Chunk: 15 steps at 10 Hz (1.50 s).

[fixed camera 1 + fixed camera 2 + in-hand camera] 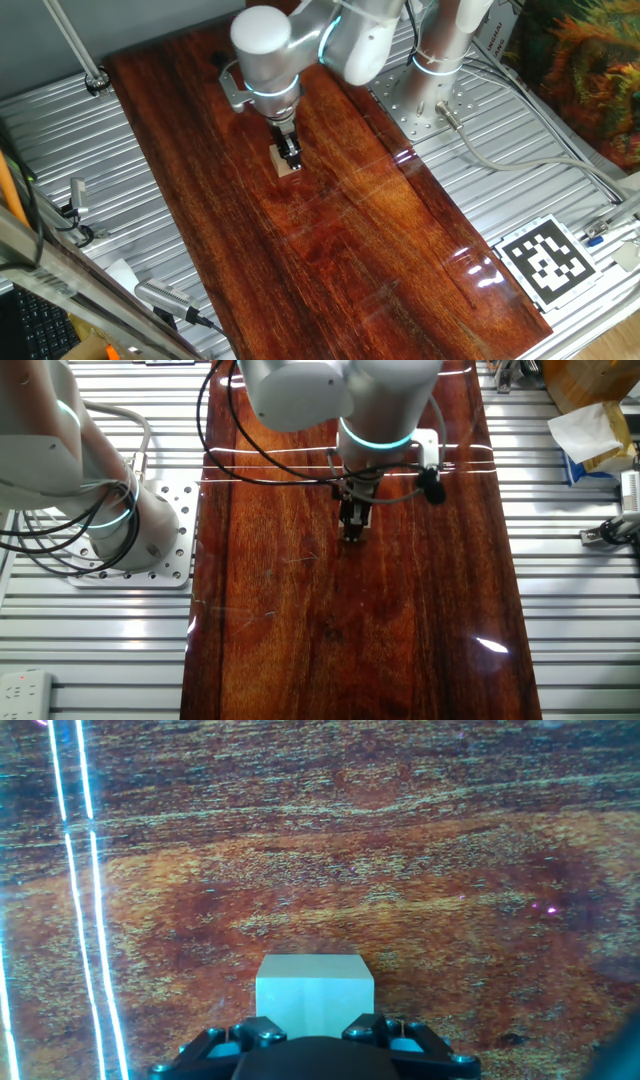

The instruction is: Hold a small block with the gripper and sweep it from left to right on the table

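Tabletop (400, 250): a long glossy reddish-brown board with dark grain streaks, laid on ribbed grey metal (60, 140). Bright light streaks are reflected on it in all three views.
Arm (265, 45): silver-and-white, bent over the far part of the board in one fixed view, wrist pointed straight down. A light-blue ring (375, 442) is seen around the wrist. In the other fixed view the arm's body is seen from above, with black cables (270, 475) looped beside it.
White post (445, 40): fixed on a perforated plate (420, 105) at the board's edge; a second blue ring is carried on it.
Marker card (545, 258): black-and-white pattern, shown only in one fixed view, on the metal by the board's near corner.
End effector (290, 158): slim black tip, held upright, lowered to the board. Fingers (250, 1035) are seen drawn in against the block's two sides in the hand view; the block is gripped.
Small block (315, 995): light tan plain cube, resting on the tabletop between the fingers. Its front face is shown clearly in the hand view. In one fixed view only a tan edge (284, 165) is seen beside the tip. In the other fixed view it is hidden by the tip (353, 532).
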Available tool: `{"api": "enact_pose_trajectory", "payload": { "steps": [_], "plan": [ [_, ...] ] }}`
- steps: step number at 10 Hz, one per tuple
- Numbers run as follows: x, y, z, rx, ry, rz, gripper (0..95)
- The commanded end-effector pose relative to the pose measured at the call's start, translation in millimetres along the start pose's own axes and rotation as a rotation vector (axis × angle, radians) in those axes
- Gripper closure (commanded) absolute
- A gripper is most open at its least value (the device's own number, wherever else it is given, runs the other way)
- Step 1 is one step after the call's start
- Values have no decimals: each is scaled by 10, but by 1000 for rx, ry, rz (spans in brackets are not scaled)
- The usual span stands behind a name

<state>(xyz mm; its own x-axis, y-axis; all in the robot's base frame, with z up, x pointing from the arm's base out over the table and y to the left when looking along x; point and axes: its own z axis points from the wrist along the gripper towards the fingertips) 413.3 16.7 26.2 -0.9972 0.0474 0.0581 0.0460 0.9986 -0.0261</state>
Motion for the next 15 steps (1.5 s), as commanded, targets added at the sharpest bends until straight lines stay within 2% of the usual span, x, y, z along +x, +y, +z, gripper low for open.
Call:
{"api": "enact_pose_trajectory", "payload": {
  "steps": [1, 3, 4, 5, 6, 7, 8, 9, 10, 11, 12, 15],
  "plan": [
    [-11, 2, 430, -41, -4, 16, 950],
    [-11, 0, 426, -40, 16, 16, 950],
    [-11, 0, 425, -53, 1, 19, 950],
    [-11, -1, 424, -41, -2, 12, 950],
    [-10, -3, 423, 3, 17, -3, 950],
    [-3, -17, 427, 24, 5, -17, 950],
    [1, -25, 427, 26, 12, -19, 950],
    [1, -25, 427, -19, 9, 4, 950],
    [1, -27, 426, -27, 13, 7, 950],
    [1, -27, 426, -52, 6, 23, 950],
    [2, -27, 426, -49, 3, 19, 950],
    [2, -27, 426, -76, 3, 30, 950]
  ]
}}
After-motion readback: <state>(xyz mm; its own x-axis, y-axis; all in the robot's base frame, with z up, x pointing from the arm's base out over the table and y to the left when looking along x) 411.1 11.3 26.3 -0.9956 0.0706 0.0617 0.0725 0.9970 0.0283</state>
